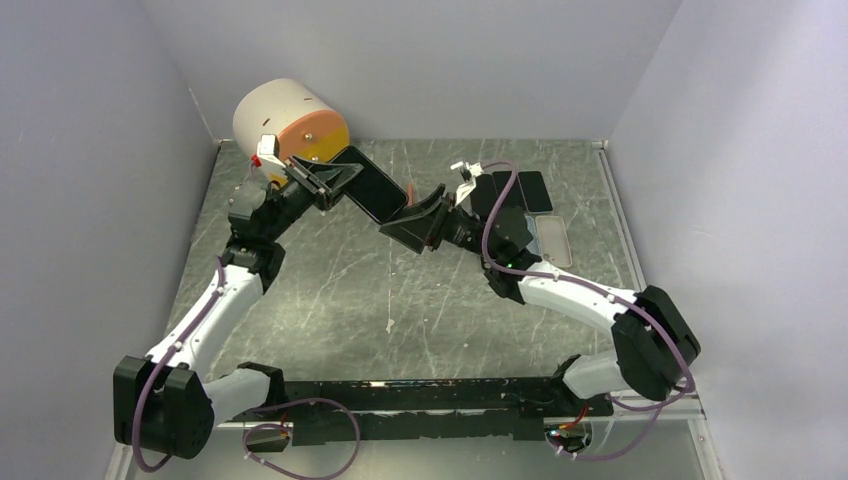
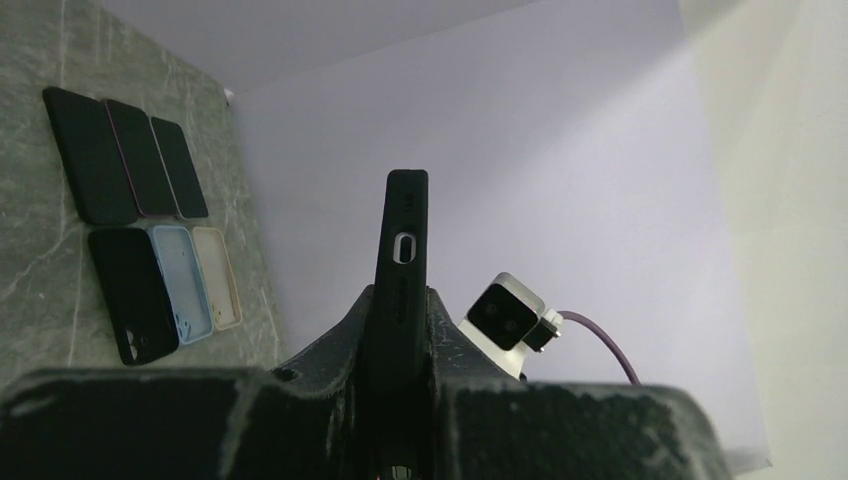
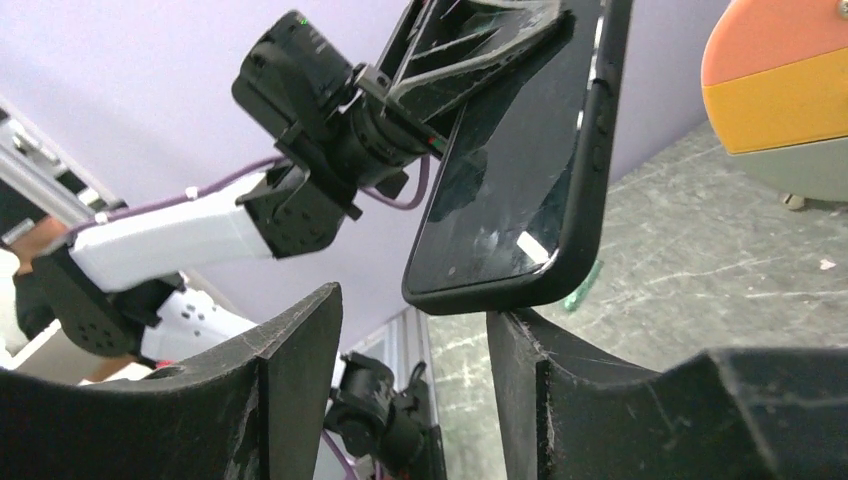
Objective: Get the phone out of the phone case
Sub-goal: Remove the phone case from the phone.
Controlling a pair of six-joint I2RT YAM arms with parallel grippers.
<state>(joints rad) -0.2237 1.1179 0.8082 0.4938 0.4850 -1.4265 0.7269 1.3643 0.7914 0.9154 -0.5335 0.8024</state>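
A black phone in a black case (image 1: 375,190) is held in the air above the table's back middle. My left gripper (image 1: 333,180) is shut on its upper left end. In the left wrist view the case (image 2: 402,235) stands edge-on between the shut fingers of my left gripper (image 2: 400,315). My right gripper (image 1: 418,225) is open at the phone's lower right end. In the right wrist view the phone's dark screen (image 3: 500,190) sits inside the case rim (image 3: 590,170). Its lower corner rests just above the right fingertip (image 3: 520,340) of my right gripper (image 3: 415,330).
A white drum with an orange and yellow face (image 1: 290,125) stands at the back left. Several spare phones and cases (image 1: 530,195) lie at the back right, also in the left wrist view (image 2: 140,230). A small green scrap (image 1: 390,325) lies at the table's left side.
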